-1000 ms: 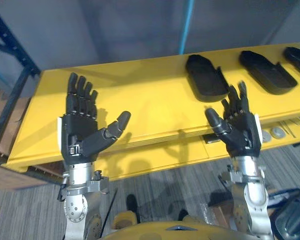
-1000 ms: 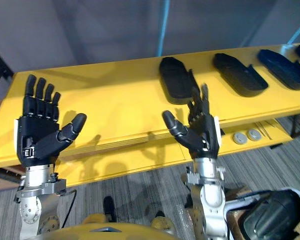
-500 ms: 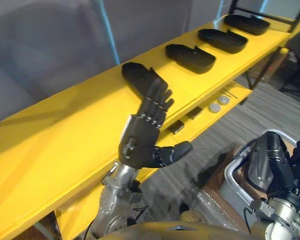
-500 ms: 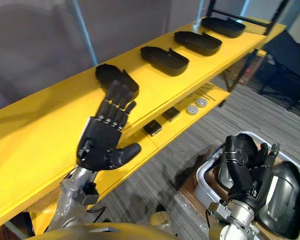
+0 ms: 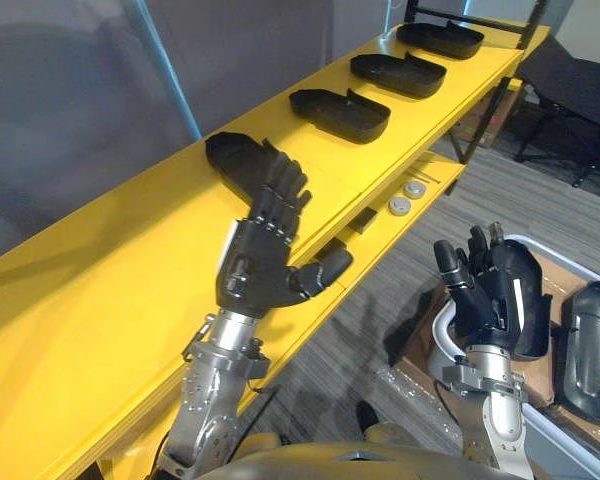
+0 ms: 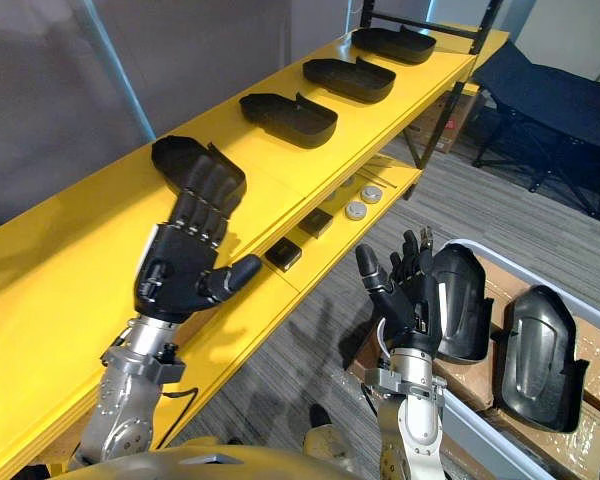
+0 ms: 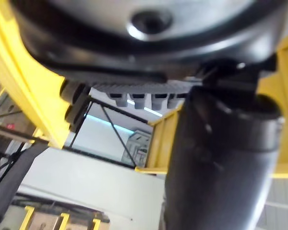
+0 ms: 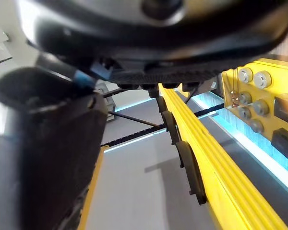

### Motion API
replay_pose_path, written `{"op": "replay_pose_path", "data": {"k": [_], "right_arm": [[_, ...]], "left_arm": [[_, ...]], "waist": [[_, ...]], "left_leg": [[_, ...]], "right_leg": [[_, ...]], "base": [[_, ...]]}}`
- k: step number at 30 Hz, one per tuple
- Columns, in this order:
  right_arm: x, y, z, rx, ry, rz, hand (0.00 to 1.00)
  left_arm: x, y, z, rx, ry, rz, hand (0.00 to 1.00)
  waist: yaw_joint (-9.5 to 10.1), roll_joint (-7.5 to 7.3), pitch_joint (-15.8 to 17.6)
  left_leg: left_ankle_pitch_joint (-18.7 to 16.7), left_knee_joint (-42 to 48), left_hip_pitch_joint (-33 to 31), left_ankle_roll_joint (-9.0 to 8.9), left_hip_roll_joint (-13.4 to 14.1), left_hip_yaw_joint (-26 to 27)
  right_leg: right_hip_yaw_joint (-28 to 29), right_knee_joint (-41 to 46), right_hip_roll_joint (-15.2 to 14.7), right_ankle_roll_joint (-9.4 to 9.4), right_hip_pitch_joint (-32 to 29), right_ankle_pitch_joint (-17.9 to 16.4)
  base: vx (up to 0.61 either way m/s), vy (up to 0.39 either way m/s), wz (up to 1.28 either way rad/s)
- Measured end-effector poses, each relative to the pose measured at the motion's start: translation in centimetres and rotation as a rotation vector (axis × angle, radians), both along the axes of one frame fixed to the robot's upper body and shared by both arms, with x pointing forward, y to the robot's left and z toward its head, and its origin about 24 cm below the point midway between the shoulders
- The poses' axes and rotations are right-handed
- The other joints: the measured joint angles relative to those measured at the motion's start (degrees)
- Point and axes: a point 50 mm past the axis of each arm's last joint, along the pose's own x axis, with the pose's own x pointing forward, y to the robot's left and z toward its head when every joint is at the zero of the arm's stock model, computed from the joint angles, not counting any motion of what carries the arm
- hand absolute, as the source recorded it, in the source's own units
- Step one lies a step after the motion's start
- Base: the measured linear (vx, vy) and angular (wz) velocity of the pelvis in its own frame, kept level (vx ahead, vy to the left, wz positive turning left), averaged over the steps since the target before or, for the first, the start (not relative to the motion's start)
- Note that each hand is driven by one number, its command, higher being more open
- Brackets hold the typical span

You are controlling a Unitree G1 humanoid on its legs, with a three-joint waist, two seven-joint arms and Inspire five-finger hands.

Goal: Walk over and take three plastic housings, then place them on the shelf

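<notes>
Several black plastic housings lie in a row on the yellow shelf [image 5: 130, 260]; the nearest housing [image 6: 185, 160] is just beyond my left hand [image 5: 260, 265]. That hand hangs open above the shelf's front edge, fingers straight, holding nothing. Two more housings [image 6: 462, 300] [image 6: 540, 355] stand in a grey bin [image 6: 525, 280] on the floor at the lower right. My right hand [image 6: 408, 298] is raised open in front of the nearer bin housing, with nothing in it. The right wrist view shows shelf housings [image 8: 185, 158] edge-on.
A lower yellow ledge [image 6: 310, 262] under the shelf carries six round metal pieces [image 6: 363, 203] and two small black blocks [image 6: 282, 255]. Black frame posts [image 6: 425, 95] stand at the shelf's far end. A dark cot [image 6: 550, 95] stands beyond on the grey carpet.
The whole view has swung right, from facing the shelf squarely to looking along it, bringing the bin into sight. My right hand has come down from in front of the shelf.
</notes>
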Motion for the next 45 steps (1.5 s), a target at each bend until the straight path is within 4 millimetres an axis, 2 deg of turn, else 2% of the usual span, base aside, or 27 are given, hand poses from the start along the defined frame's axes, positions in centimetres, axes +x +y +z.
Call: {"op": "replay_pose_path", "data": {"k": [4,7,10,11,14,16,18,19,20,21,22,24,25,26,27,28,29,30,31,32,33,36,37,40,41,42,45], "right_arm": [[0.1,0.8,-0.4,0.028,0.026,0.03,1.0],[-1.0,1.0,-1.2,0.059,0.067,0.004,1.0],[-2.8,1.5,-2.3,0.116,0.113,0.005,1.0],[-3.1,1.5,-2.5,0.159,0.107,0.02,1.0],[-1.9,2.3,-1.8,0.18,0.041,0.116,1.0],[-0.9,3.2,-1.2,0.171,0.009,0.175,1.0],[0.1,4.4,-0.8,0.197,-0.004,0.192,1.0],[0.5,5.1,-0.9,0.195,0.006,0.194,1.0],[0.7,5.5,-1.1,0.179,0.021,0.194,1.0],[1.0,6.2,-1.4,0.151,0.044,0.203,1.0],[1.1,6.4,-1.6,0.139,0.057,0.206,1.0],[0.8,7.1,-2.1,0.099,0.095,0.215,1.0],[0.7,7.1,-2.2,0.095,0.104,0.21,1.0],[0.5,7.1,-2.5,0.092,0.119,0.197,1.0],[0.5,6.2,-2.8,0.067,0.139,0.178,1.0],[0.5,5.5,-2.9,0.046,0.149,0.166,1.0],[0.6,3.6,-3.0,-0.006,0.166,0.123,1.0],[0.5,1.3,-2.9,-0.068,0.182,0.062,1.0],[0.2,0.2,-3.0,-0.092,0.196,0.029,1.0],[-0.2,-1.6,-2.9,-0.127,0.207,-0.029,1.0],[-0.6,-3.2,-2.6,-0.155,0.205,-0.083,1.0],[-0.9,-4.7,-2.2,-0.184,0.204,-0.131,1.0],[-0.9,-4.8,-2.1,-0.193,0.201,-0.121,1.0],[-0.2,-4.7,-1.7,-0.209,0.175,-0.095,1.0],[0.0,-4.7,-1.5,-0.225,0.167,-0.096,1.0],[1.0,-4.5,-0.9,-0.273,0.143,-0.102,1.0],[2.8,-4.2,-0.3,-0.331,0.143,-0.128,1.0]], "left_arm": [[-0.2,-0.7,0.2,-0.035,-0.033,-0.074,1.0],[-0.8,-2.2,0.8,-0.052,-0.066,-0.16,1.0],[-1.0,-2.5,1.4,-0.063,-0.097,-0.176,1.0],[-0.9,-2.2,1.4,-0.059,-0.087,-0.144,1.0],[-0.2,-0.6,1.5,-0.053,-0.064,-0.025,1.0],[0.1,0.0,1.4,-0.045,-0.034,0.032,1.0],[0.0,-0.1,1.2,-0.031,-0.018,0.048,1.0],[-0.1,0.0,1.1,-0.018,-0.012,0.057,1.0],[-0.1,0.1,1.0,-0.011,-0.01,0.062,1.0],[-0.1,0.3,0.9,-0.005,-0.008,0.07,1.0],[-0.2,0.4,0.9,-0.003,-0.009,0.071,1.0],[-0.2,0.4,1.0,0.007,-0.027,0.047,1.0],[-0.2,0.3,1.0,0.011,-0.032,0.039,1.0],[0.0,0.1,1.0,0.018,-0.04,0.024,1.0],[0.4,-0.4,0.8,0.006,-0.017,0.006,1.0],[0.6,-0.5,0.5,0.001,0.001,0.004,1.0],[1.1,-1.7,0.0,-0.039,0.059,-0.025,1.0],[1.3,-2.7,-0.1,-0.059,0.093,-0.049,1.0],[1.3,-3.0,-0.1,-0.066,0.098,-0.06,1.0],[1.3,-3.2,0.0,-0.071,0.094,-0.069,1.0],[1.3,-3.1,0.1,-0.08,0.086,-0.068,1.0],[1.1,-2.7,0.1,-0.095,0.075,-0.041,1.0],[1.0,-2.3,-0.2,-0.095,0.08,-0.028,1.0],[0.5,-0.8,-1.0,-0.127,0.114,0.004,1.0],[0.5,-0.5,-1.1,-0.133,0.116,0.01,1.0],[0.6,0.2,-1.1,-0.13,0.106,0.028,1.0],[0.5,0.9,-1.2,-0.115,0.104,0.049,1.0]], "waist": [[-0.29,-1.5,2.55],[-0.54,-1.92,5.27],[-1.51,-4.14,6.89],[-2.04,-4.43,7.2],[-0.01,-4.53,7.14],[0.03,-3.94,7.24],[0.62,-4.29,7.05],[1.44,-4.59,6.86],[1.62,-4.67,6.77],[1.63,-4.64,6.6],[1.66,-4.6,6.4],[1.5,-4.77,6.07],[1.33,-4.89,5.97],[0.84,-6.4,5.02],[0.04,-5.36,4.98],[-0.57,-4.42,5.02],[-2.76,-1.74,5.23],[-4.7,-0.65,5.63],[-5.28,-0.46,5.88],[-5.41,-0.82,6.33],[-5.1,-0.59,6.27],[-4.95,0.26,6.02],[-4.69,1.04,5.86],[-2.47,1.68,5.56],[-1.91,1.63,5.53],[-1.18,0.83,6.02],[0.15,0.42,6.32]], "left_leg": [[-2.15,4.66,-1.26,0.54,0.07,-1.11],[-3.97,7.96,-0.85,1.24,-0.07,-0.87],[-4.79,9.09,0.69,2.26,-0.3,3.15],[-4.46,8.54,0.97,2.84,0.7,5.3],[-2.76,5.43,0.71,3.95,3.87,12.74],[-1.83,4.85,-0.22,3.95,5.61,13.48],[-0.43,4.78,-1.31,2.64,7.06,13.87],[0.22,4.76,-1.37,1.54,7.89,14.47],[0.56,4.75,-1.4,0.93,8.43,14.56],[1.42,4.71,-1.56,-0.58,9.76,14.59],[1.85,4.75,-1.86,-1.52,10.67,14.59],[4.11,5.24,-3.32,-6.62,15.38,13.96],[4.75,5.58,-3.95,-7.91,16.58,13.58],[6.23,5.46,-5.03,-10.63,18.08,12.07],[8.55,2.49,-4.71,-12.02,20.0,10.02],[10.39,0.36,-4.47,-11.66,20.61,8.8],[15.86,-4.48,-4.16,-9.28,21.36,6.99],[22.41,-7.06,-3.99,-5.33,20.89,7.07],[25.44,-7.13,-4.06,-2.43,20.67,7.64],[25.73,-5.58,-3.9,-1.92,19.18,7.97],[21.48,-3.71,-2.82,-4.76,15.07,7.48],[12.61,-0.08,-2.91,-4.28,8.88,6.94],[9.61,0.33,-3.07,-4.16,7.35,6.58],[7.23,-5.74,-1.16,-3.91,5.87,5.48],[7.33,-7.45,-0.63,-4.2,5.58,5.36],[7.81,-8.51,-0.61,-4.58,4.48,5.72],[7.54,-6.89,-1.3,-4.29,3.86,6.49]], "right_leg": [[-0.09,6.16,0.92,-0.08,-2.1,-2.28],[-0.32,12.5,1.67,0.24,-4.23,-3.46],[-2.54,12.63,0.93,1.4,-4.7,-2.57],[-2.89,9.35,0.29,2.27,-3.69,-1.78],[-14.26,16.41,-2.9,-0.92,-8.66,-3.66],[-18.29,22.82,-5.09,-2.2,-9.27,-5.33],[-20.13,28.52,-9.96,-3.41,-7.42,-7.89],[-20.96,29.76,-13.48,-4.12,-5.83,-8.3],[-21.55,30.03,-15.47,-4.37,-5.06,-8.38],[-22.03,30.0,-18.54,-4.67,-3.87,-8.23],[-22.06,30.0,-19.8,-4.71,-3.79,-8.22],[-22.11,28.19,-22.1,-4.86,-4.31,-8.3],[-22.27,26.83,-22.16,-4.02,-4.55,-7.77],[-23.03,25.1,-21.59,1.71,-4.94,-7.99],[-24.91,27.28,-19.77,8.11,-5.31,-13.82],[-25.53,28.7,-18.92,7.92,-6.24,-15.9],[-26.59,32.28,-17.55,5.89,-8.38,-17.14],[-27.69,34.05,-17.55,4.09,-8.74,-18.11],[-27.92,34.19,-17.56,3.33,-8.54,-18.52],[-27.61,34.05,-18.02,2.16,-7.87,-19.17],[-26.67,33.48,-18.54,1.54,-7.51,-19.5],[-25.61,31.2,-17.07,0.29,-7.58,-19.18],[-25.22,29.09,-15.31,-0.14,-7.37,-18.0],[-24.21,25.05,-11.94,-0.32,-8.0,-14.61],[-23.94,24.88,-11.83,-0.11,-8.48,-14.22],[-23.0,24.22,-12.09,0.76,-9.15,-13.15],[-22.31,19.41,-12.26,1.88,-7.63,-9.34]], "base": [[0.0,0.058,-0.11],[-0.09,0.064,-0.43],[-0.18,0.046,-0.69],[-0.26,0.058,-1.05],[-0.29,0.029,-1.25],[-0.13,-0.093,-0.56],[-0.04,-0.207,-0.23],[-0.02,-0.206,-0.23],[-0.02,-0.37,-0.26],[-0.01,-0.286,-0.17],[0.0,-0.47,-0.21],[-0.01,-0.51,-0.25],[-0.02,-0.629,-0.22],[-0.02,-0.706,-0.2],[-0.02,-0.73,-0.17],[-0.02,-0.726,0.02],[-0.02,-0.649,0.26],[-0.02,-0.606,0.33],[-0.03,-0.514,0.1],[-0.03,-0.429,-0.3],[-0.04,-0.355,-0.49],[-0.03,-0.147,-0.46],[-0.04,-0.089,-0.32],[-0.03,-0.007,-0.37],[-0.05,0.06,-0.24],[-0.06,0.107,-0.2],[-0.04,0.134,-0.18]]}}
